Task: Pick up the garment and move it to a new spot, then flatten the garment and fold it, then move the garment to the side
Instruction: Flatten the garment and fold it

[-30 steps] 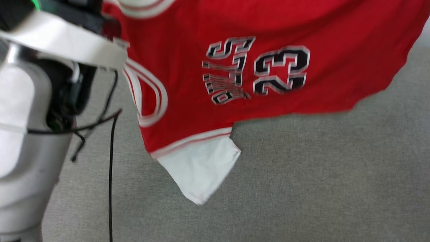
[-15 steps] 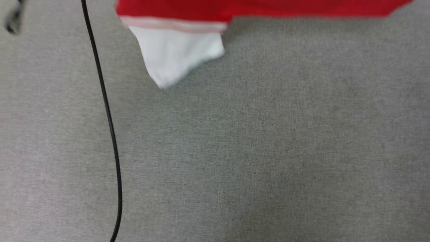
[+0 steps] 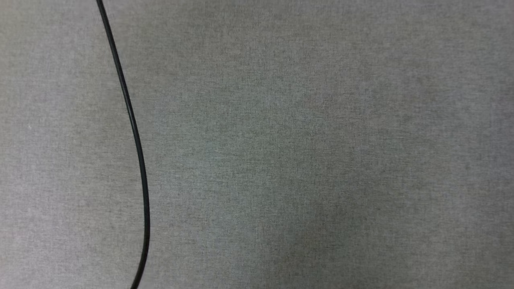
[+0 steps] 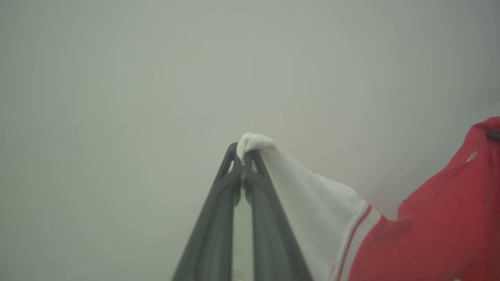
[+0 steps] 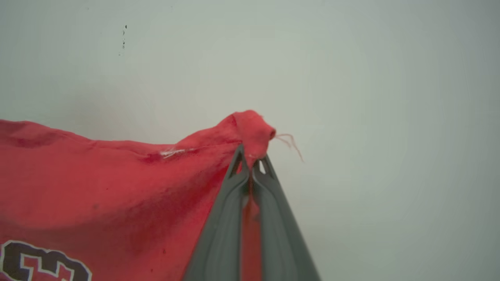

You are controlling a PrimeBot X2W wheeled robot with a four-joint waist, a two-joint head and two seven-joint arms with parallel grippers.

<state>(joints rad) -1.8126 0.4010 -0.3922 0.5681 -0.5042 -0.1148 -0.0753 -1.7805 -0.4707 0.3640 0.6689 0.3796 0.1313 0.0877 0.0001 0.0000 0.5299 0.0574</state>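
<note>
Head camera shows only grey fabric surface (image 3: 321,160) and black cable (image 3: 136,152). Garment (image 5: 97,183) hangs, out of head camera's frame, between clamped claws: left claw (image 4: 243,154) pinches white sleeve tip (image 4: 254,141), right claw (image 5: 252,156) a red corner (image 5: 250,128). Such slight fingertip holds may slip under tension.

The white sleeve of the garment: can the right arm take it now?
Probably not. The right pincer is shut on a red corner of the garment, so it has no free jaws, and the left pincer holds the white sleeve.
</note>
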